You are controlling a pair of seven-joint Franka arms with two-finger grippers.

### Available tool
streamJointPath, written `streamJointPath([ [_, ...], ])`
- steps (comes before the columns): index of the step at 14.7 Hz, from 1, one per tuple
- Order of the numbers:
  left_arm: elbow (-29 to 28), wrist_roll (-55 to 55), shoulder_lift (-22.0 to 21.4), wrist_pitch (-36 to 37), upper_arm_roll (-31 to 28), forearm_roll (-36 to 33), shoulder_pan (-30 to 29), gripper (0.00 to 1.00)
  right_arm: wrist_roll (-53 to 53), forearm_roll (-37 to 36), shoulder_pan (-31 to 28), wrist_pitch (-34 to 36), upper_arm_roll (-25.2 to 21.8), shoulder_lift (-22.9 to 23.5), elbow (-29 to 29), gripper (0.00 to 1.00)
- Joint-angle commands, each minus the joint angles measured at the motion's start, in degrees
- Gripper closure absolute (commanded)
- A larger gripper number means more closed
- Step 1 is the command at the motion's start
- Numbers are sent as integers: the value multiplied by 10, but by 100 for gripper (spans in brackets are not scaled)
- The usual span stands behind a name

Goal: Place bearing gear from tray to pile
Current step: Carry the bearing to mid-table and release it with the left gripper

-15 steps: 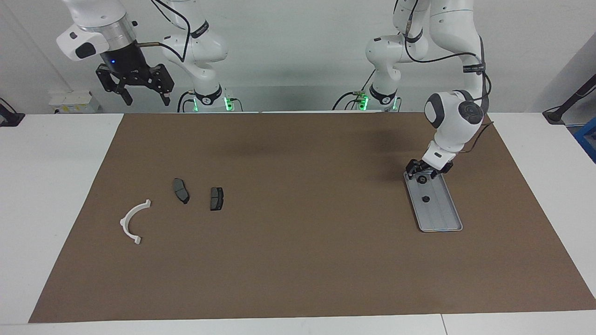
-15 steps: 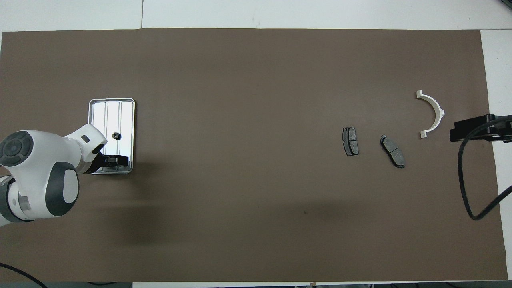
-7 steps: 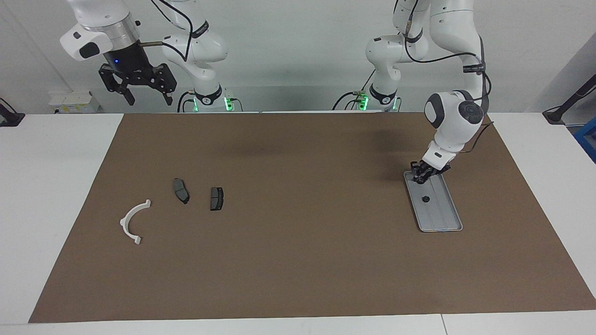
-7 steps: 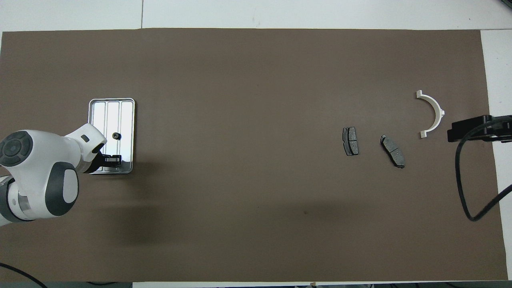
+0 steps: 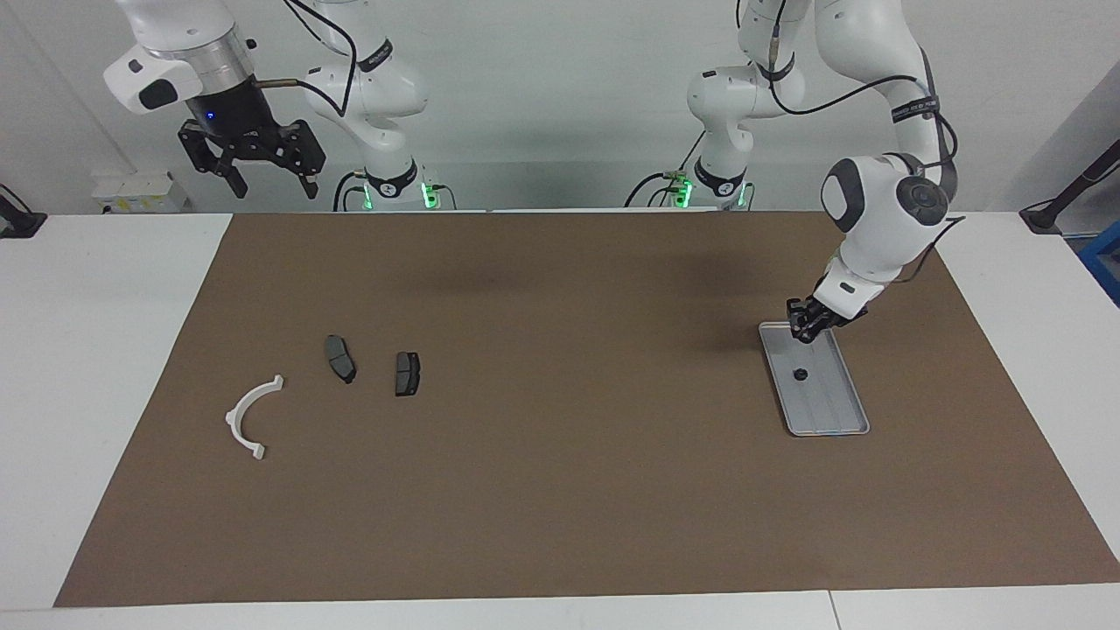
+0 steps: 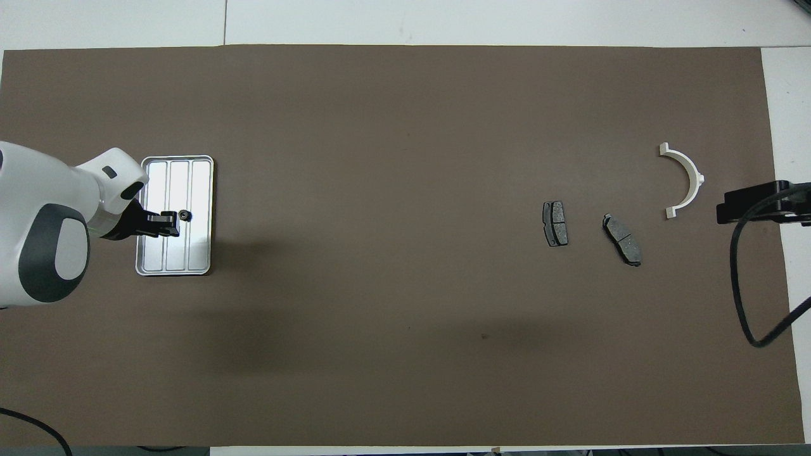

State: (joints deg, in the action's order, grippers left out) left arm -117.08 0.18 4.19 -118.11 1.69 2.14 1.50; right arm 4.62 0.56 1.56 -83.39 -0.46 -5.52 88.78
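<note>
Up a little has gone the left gripper (image 5: 801, 329): one second ago it sat low on the top end of the tray (image 5: 831, 411) with its fingers apart around a bearing gear, and now its fingers are pinched together and that spot on the tray is bare. The bearing gear is too small to make out between the fingers. This gripper hangs over the tray's top end at the right of the facing view. In the overhead view it (image 6: 170, 217) shows over the middle of the tray (image 6: 171, 253), at the left. A second gear (image 5: 800, 374) lies in the middle of the tray. The pile is at the lower left of the facing view, on the brown mat (image 5: 560, 490): a white arc (image 5: 249, 416) and two dark pads (image 5: 340, 358) (image 5: 407, 374). The right gripper (image 5: 274, 185) waits high in the upper left, fingers wide apart, holding nothing.
</note>
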Motion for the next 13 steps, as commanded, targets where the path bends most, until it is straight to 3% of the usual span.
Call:
streamJointPath([
  [1,82,-124,31,68,-4,-49,97,100,-9,-9,-7,-2,4,-12,13,0],
  [4,91,-269,34,66,-1,-63,204,100,-10,-11,-7,-2,3,-12,13,0],
  [7,90,-373,37,41,-1,-26,290,100,-9,-13,-8,-2,3,-12,13,0],
  [9,86,-402,45,8,0,-14,321,100,-9,-16,-8,-2,3,-12,13,0],
  [13,92,-419,103,-53,-2,-2,357,100,-9,-16,-8,-2,3,-12,14,0],
])
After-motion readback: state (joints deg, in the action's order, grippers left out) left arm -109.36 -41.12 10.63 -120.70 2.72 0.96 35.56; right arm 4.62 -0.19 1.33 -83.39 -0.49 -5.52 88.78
